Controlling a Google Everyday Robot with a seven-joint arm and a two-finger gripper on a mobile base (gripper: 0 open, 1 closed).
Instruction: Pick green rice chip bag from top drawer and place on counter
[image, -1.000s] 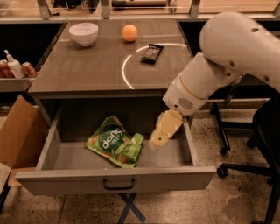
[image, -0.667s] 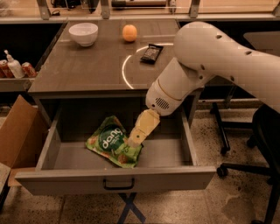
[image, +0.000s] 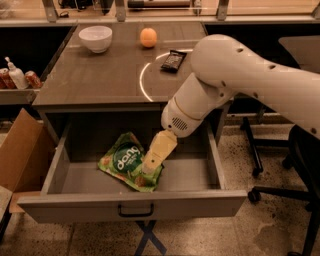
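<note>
The green rice chip bag (image: 125, 160) lies flat in the open top drawer (image: 132, 202), left of centre, logo up. My gripper (image: 150, 166) reaches down into the drawer from the right, and its cream-coloured tip sits over the bag's right edge. The arm (image: 240, 80) hangs over the right part of the drawer and the front right of the counter (image: 100, 75). The counter is just behind and above the drawer, with a thin white circle line on it.
On the counter are a white bowl (image: 95, 38), an orange (image: 148, 37) and a small black wrapper (image: 173, 60). A cardboard box (image: 20, 155) stands left of the drawer. Bottles (image: 15, 76) sit on a shelf at the left. Office chair bases (image: 280, 175) stand at the right.
My gripper has moved left across the drawer, from beside the bag's right end to over its right edge. The bag has not moved.
</note>
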